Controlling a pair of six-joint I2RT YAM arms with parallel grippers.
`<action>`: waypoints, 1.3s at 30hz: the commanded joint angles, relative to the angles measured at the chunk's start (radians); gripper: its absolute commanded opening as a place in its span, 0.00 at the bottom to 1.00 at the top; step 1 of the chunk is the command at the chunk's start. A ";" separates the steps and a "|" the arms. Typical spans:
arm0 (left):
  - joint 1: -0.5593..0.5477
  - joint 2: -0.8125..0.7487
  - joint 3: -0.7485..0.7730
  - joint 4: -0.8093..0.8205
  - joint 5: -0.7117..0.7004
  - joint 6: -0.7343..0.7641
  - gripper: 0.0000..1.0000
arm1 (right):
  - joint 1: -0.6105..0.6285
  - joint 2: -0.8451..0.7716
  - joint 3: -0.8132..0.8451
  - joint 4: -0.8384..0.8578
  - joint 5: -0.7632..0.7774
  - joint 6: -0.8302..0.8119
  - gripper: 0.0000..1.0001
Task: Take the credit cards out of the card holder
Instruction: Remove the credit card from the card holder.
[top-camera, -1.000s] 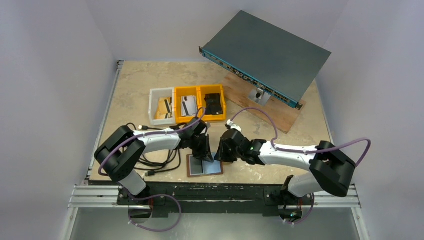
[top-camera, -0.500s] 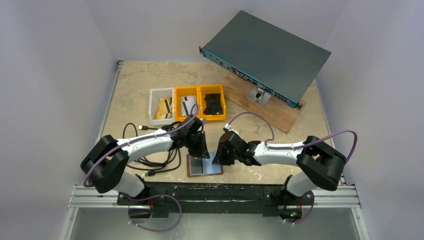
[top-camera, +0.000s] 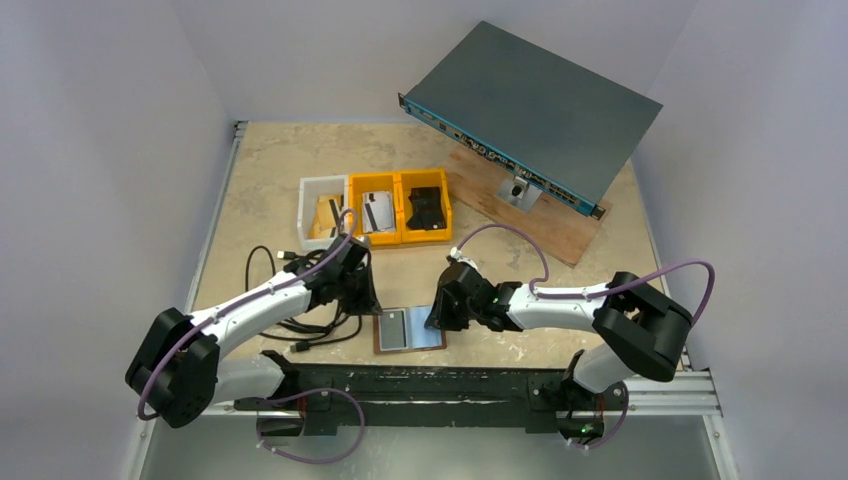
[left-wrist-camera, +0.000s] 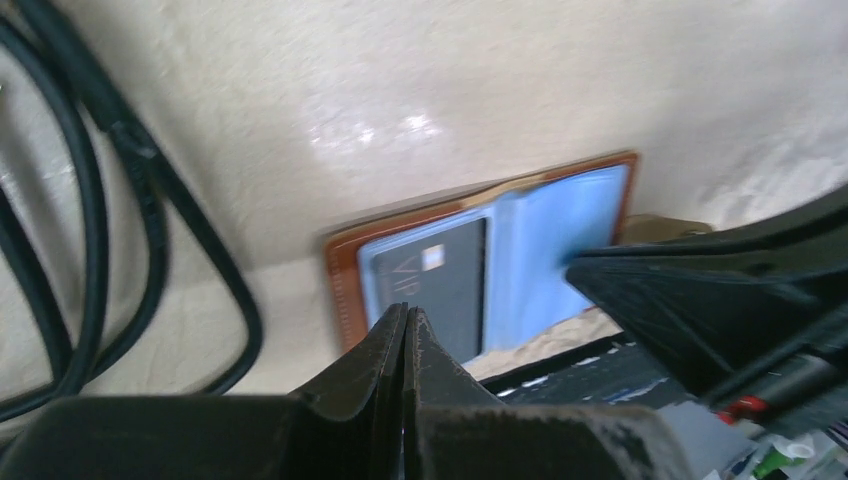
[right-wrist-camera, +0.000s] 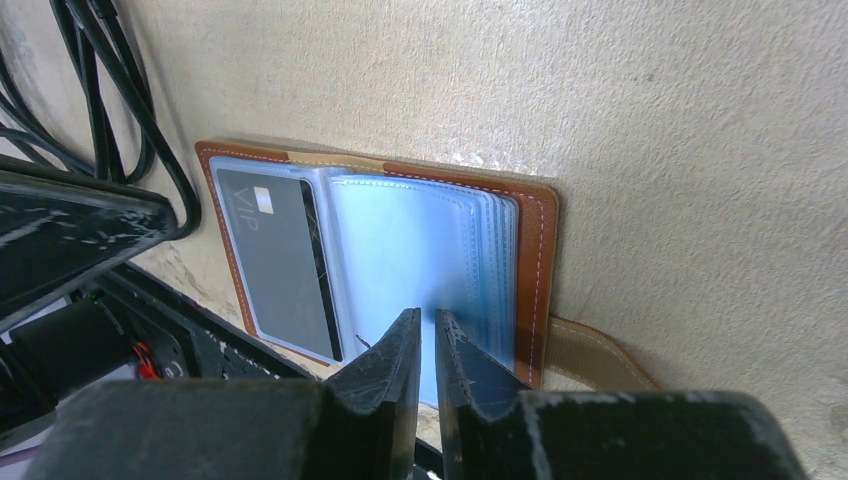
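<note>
Card holder (right-wrist-camera: 535, 250) open flat on table (top-camera: 280, 160), directly beneath right gripper (right-wrist-camera: 427, 318) and just ahead of left gripper (left-wrist-camera: 404, 312), brown cover down, clear blue pockets up. Left gripper: pressed fully shut, nothing between the fingers, hanging clear of the holder's edge without touching it. Right gripper: fingers drawn almost together with only a thin slit between, tips down on the stack of blue pocket leaves; cannot tell whether a leaf is pinched or merely pressed. Dark grey credit card (right-wrist-camera: 275, 255) marked VIP in the pocket on the side away from right gripper's tips and nearer left gripper, fully seated in its sleeve. Other cards (top-camera: 328, 213) in white bin (top-camera: 303, 210) and neighbouring yellow bin (top-camera: 352, 210), well beyond both grippers. Black cables (top-camera: 300, 325) looped on the table beside left gripper, on the side away from the holder.
</note>
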 joint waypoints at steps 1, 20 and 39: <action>0.012 -0.015 -0.049 -0.005 -0.034 0.024 0.00 | 0.002 -0.003 0.009 -0.047 0.016 -0.009 0.11; 0.012 0.078 -0.086 0.094 -0.014 0.008 0.00 | 0.004 -0.014 0.117 -0.117 0.039 -0.069 0.12; 0.012 0.095 -0.086 0.100 -0.008 0.004 0.00 | 0.052 0.056 0.210 -0.054 -0.022 -0.078 0.18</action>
